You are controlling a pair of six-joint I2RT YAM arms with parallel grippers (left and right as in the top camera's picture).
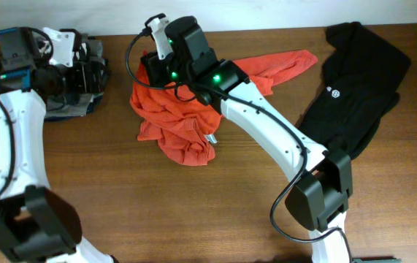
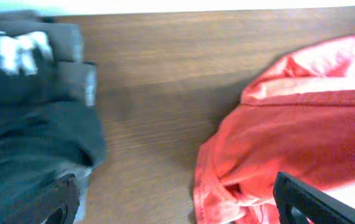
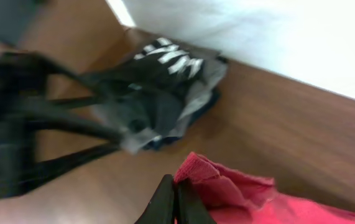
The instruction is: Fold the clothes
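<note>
**State.** The T-shirt (image 1: 171, 120) is partly lifted by my right fingers, the rest in a crumpled heap on the surface (image 1: 193, 212), back centre. One end trails off toward the black garment (image 1: 361, 80). It is not spread out and no fold has been made.

My right fingers (image 3: 176, 200) are pressed together high above the heap's back-left edge. A raised peak of red cloth sits right at their tips. I read that as a thin pinch on the shirt, though the wrist view is blurred and I cannot tell how much cloth is in it.

My left fingers (image 1: 84, 71) stand wide and hold nothing. They hang over the stack of dark grey garments (image 1: 91, 101) at the back-left corner, with a strip of bare wood between the stack and the shirt.

**Risks from here.**
1. The pinch looks shallow, so a quick pull could let the edge slip out.
2. I may have caught several layers. The heap would then rise as a bunch instead of opening.
3. With only one hold, the shirt may slide over the wood as a lump. If dragged left, it could ride onto the grey stack and upset it.
4. If my left fingers drop or close where they are, they would snag grey cloth, not the shirt. They need to cross over first.
5. The trailing end lies just beside the black garment, so spreading the shirt that way could overlap the two.
</note>
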